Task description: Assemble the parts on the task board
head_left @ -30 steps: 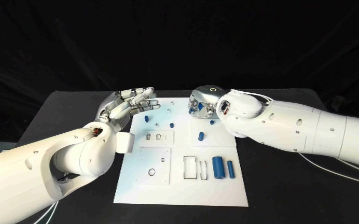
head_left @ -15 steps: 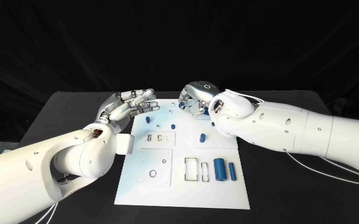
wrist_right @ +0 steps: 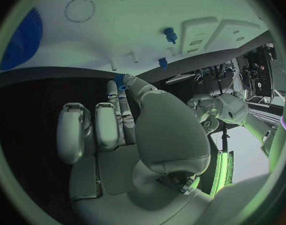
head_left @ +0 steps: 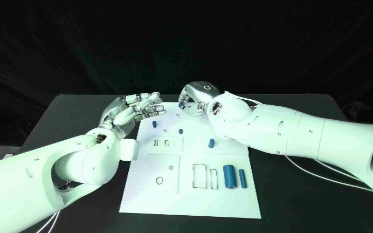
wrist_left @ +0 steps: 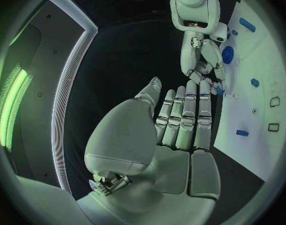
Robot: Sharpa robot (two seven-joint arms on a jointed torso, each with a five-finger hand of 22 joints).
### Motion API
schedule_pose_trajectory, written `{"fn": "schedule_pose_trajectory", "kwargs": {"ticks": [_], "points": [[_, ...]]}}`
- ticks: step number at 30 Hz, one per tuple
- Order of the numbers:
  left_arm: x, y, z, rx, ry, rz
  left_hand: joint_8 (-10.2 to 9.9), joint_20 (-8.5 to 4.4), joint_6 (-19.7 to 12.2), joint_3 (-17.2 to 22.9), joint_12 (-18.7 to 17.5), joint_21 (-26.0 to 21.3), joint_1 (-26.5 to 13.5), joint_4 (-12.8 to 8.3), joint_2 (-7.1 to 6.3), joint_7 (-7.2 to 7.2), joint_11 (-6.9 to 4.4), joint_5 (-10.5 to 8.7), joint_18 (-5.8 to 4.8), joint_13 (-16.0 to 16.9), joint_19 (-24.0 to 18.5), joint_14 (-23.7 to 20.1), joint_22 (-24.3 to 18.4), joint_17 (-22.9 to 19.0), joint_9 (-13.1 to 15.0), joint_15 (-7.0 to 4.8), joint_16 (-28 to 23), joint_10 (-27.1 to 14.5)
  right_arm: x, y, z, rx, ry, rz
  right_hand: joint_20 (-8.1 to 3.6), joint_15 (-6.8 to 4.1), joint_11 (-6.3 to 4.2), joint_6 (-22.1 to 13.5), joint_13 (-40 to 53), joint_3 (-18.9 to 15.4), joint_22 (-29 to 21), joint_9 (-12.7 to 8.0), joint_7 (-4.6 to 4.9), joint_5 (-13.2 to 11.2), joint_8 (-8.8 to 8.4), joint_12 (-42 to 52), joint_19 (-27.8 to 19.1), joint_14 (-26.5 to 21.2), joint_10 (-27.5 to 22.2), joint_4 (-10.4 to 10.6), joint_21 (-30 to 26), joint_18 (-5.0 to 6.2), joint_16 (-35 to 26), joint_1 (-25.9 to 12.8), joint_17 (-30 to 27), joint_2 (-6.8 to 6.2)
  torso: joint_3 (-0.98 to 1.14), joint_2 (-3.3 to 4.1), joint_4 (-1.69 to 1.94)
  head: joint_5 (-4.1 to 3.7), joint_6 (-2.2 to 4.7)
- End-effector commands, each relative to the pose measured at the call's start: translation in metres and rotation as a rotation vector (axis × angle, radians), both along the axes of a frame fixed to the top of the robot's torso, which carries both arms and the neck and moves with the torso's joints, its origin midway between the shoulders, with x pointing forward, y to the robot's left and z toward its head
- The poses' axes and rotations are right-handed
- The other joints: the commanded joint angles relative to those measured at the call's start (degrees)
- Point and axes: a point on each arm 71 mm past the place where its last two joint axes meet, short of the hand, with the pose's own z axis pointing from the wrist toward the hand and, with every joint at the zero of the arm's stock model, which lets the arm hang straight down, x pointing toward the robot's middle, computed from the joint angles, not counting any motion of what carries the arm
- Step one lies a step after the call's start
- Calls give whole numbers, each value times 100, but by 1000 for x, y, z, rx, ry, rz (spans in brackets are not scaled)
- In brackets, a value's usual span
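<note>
right hand (head_left: 196,97) shifted left above task board (head_left: 186,195).

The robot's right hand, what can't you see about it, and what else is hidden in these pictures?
- Right hand: in the head view its fingertips are in sight. The right wrist view shows a small blue part at its fingertips; a firm grip cannot be told.
- Task board: its far right corner lies under the right arm.
- Left hand: open, beside the board's edge; it does not touch the board.
</note>
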Motion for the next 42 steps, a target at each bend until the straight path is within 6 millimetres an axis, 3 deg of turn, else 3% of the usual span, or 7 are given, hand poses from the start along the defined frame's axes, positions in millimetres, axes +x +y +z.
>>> {"fn": "schedule_pose_trajectory", "kwargs": {"ticks": [1, 10, 36, 42], "points": [[-1, -3, 4, -12, -15, -21, -28, 22, -5, 12, -40, -21, -14, -36, 1, 41, 49, 21, 23, -8, -34, -7, -6, -7, -7, 46, -40, -8, 3, 0, 0, 6, -19, -25, -4, -34, 6, -4, 1, 44, 7, 8, 32, 38, 14, -6, 42, 280, 26, -12, 31, -102, 31, 20, 5, -4, -6, 36, 23, -13, 21], [-1, -2, 8, -11, -23, -21, -28, 22, -5, 12, -40, -21, -14, -36, 1, 41, 49, 21, 23, -8, -34, -7, -6, -7, -7, 46, -40, -8, 6, -1, -3, -16, -12, -42, -3, -31, 9, -9, -1, 49, -5, 11, 35, 43, 9, -15, 37, 277, 21, -18, 23, -100, 28, 25, -5, -10, -12, 79, 30, -25, 36], [0, -1, 10, -11, -27, -22, -36, 24, -5, 17, -51, -25, -12, -44, -1, 44, 51, 21, 23, -8, -38, -8, -11, -8, -7, 48, -53, -11, 11, 2, -9, -56, 36, -60, 7, -15, 29, -31, -13, 50, -28, 28, 47, 3, -19, -64, 20, 263, -16, -8, 4, -95, 24, -11, -38, -47, -9, 103, 61, -9, 25], [0, -1, 10, -10, -27, -20, -36, 24, -5, 17, -51, -25, -12, -44, -1, 44, 51, 21, 23, -8, -38, -8, -11, -8, -7, 48, -53, -11, 9, 3, -9, -58, 45, -49, 9, -12, 33, -40, -15, 51, -30, 30, 50, -3, -26, -73, 17, 262, -23, -5, 2, -94, 29, -16, -34, -51, -9, 99, 49, 1, 12]]}}
